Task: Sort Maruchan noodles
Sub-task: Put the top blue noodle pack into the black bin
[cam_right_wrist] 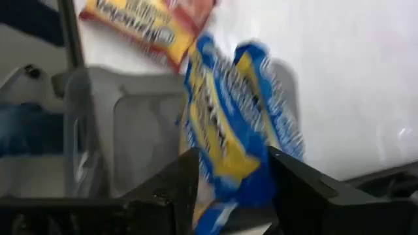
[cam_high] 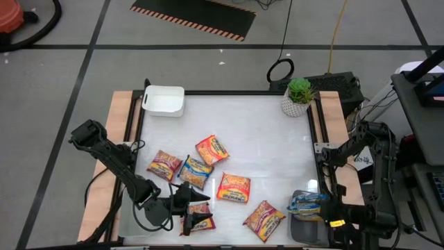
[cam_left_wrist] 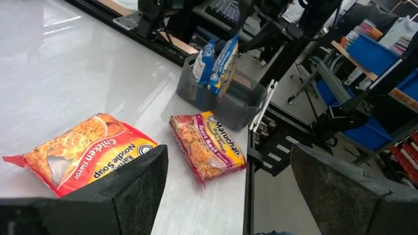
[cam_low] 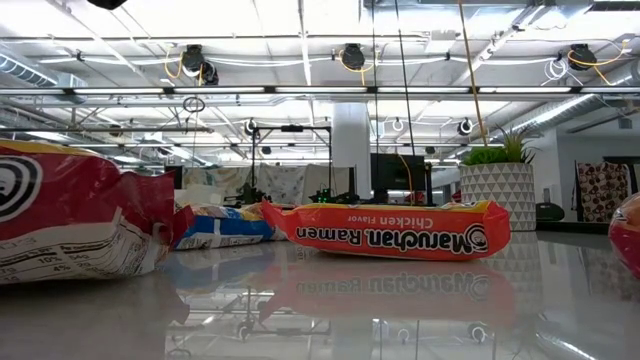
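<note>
Several Maruchan noodle packets lie flat on the white table: orange ones, a blue one, and dark red ones. My left gripper hovers open near the front edge, pointing toward the orange packet and a dark red packet. My right gripper points down over the grey bin at the front right. Blue packets stand on edge in that bin. The right gripper's fingers stand apart on either side of one packet's upper end. My right gripper comes at the blue packet's upper end from above, one finger on each side of it. The picture is blurred, and I cannot tell whether the fingers touch the packet. The packet stands in the grey bin, leaning on its neighbour.
A white bin stands at the table's far left corner and a potted plant at the far right corner. Wooden rails run along both table sides. Bare table lies across the far part.
</note>
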Controlling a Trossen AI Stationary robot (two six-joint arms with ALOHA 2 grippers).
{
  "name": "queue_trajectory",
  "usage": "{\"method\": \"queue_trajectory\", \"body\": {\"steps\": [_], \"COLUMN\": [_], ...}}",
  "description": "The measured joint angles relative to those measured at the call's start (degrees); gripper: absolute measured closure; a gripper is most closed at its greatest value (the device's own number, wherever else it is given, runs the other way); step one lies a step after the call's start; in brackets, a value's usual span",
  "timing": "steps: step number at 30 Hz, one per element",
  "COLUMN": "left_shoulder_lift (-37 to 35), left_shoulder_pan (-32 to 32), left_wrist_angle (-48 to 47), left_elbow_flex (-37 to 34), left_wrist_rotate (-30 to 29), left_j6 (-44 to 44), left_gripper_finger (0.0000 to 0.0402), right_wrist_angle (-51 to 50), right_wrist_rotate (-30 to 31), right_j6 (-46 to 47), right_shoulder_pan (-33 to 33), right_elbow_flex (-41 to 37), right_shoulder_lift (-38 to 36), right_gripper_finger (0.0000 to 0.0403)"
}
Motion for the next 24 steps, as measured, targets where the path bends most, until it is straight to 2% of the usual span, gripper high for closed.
{"method": "queue_trajectory", "body": {"steps": [5,12,15,20,24], "left_shoulder_lift": [0.0,0.0,0.0,0.0,0.0], "left_shoulder_pan": [0.0,0.0,0.0,0.0,0.0], "left_wrist_angle": [0.0,0.0,0.0,0.0,0.0], "left_elbow_flex": [0.0,0.0,0.0,0.0,0.0], "left_wrist_rotate": [0.0,0.0,0.0,0.0,0.0], "left_j6": [0.0,0.0,0.0,0.0,0.0], "left_gripper_finger": [0.0075,0.0075,0.0075,0.0076,0.0075], "right_wrist_angle": [1.3,1.4,1.4,1.4,0.5], "right_wrist_rotate": [-4.0,-3.7,-3.6,-3.6,-3.3], "right_j6": [0.6,-0.1,-0.1,0.0,0.9], "right_shoulder_pan": [0.0,0.0,0.0,0.0,0.0], "right_elbow_flex": [0.0,0.0,0.0,0.0,0.0], "right_shoulder_lift": [0.0,0.0,0.0,0.0,0.0], "right_gripper_finger": [0.0279,0.0364,0.0389,0.0399,0.0383]}}
